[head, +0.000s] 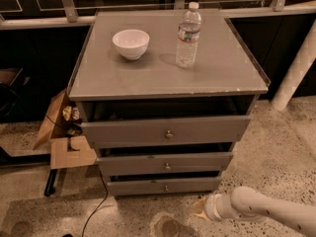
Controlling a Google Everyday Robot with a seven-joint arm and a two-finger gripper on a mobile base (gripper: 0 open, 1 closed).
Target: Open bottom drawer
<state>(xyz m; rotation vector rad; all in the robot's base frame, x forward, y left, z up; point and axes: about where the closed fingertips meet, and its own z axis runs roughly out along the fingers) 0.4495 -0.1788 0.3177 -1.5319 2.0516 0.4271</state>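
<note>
A grey cabinet has three drawer fronts. The bottom drawer point(164, 186) is the narrowest, lowest panel, with a small round metal knob point(166, 187) at its centre. It stands slightly out, with a dark gap above it. My gripper point(199, 210) is at the end of the white arm point(266, 211) entering from the lower right. It sits low near the floor, below the bottom drawer's right end, apart from the knob.
A white bowl point(131, 43) and a water bottle point(188, 34) stand on the cabinet top point(222, 73). An open cardboard box point(64, 137) and a black cable point(98, 201) lie at the left. A white post point(296, 68) stands at the right.
</note>
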